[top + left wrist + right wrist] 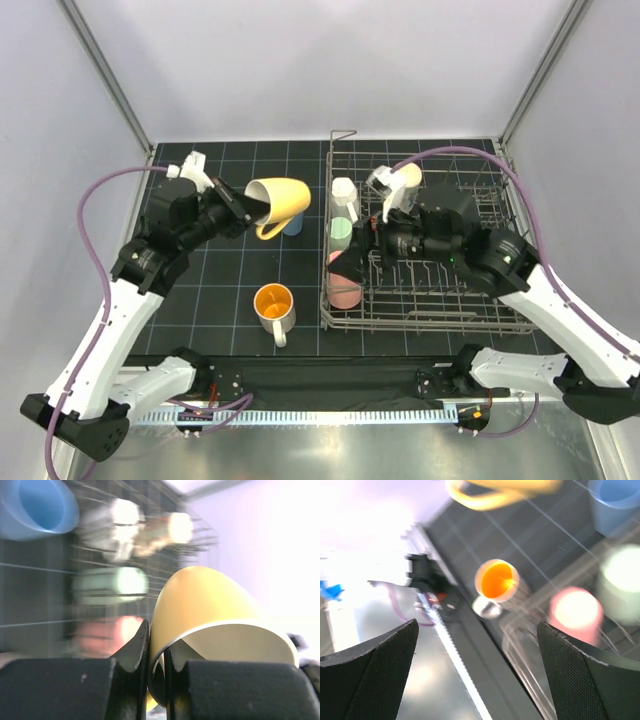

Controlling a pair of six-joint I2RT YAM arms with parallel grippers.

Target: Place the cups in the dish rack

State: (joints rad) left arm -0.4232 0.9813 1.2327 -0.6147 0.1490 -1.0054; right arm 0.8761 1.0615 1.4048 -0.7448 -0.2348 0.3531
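My left gripper (243, 205) is shut on the rim of a yellow mug (278, 200), held tilted above the mat; up close one finger is inside the yellow mug (210, 605) and one outside. A blue cup (293, 224) stands just behind it. A white mug with an orange inside (273, 303) stands upright on the mat. The dish rack (450, 300) holds a white cup (343, 195), a pale green cup (341, 232), a pink cup (345, 285) and a cream cup (405, 180). Over the rack's left part my right gripper (362, 250) is open and holds nothing.
The black gridded mat (220, 290) covers the table left of the rack. White enclosure walls stand on both sides and at the back. The right wrist view shows the orange-lined mug (496, 581), the pink cup (575, 611) and the table's front rail (455, 660).
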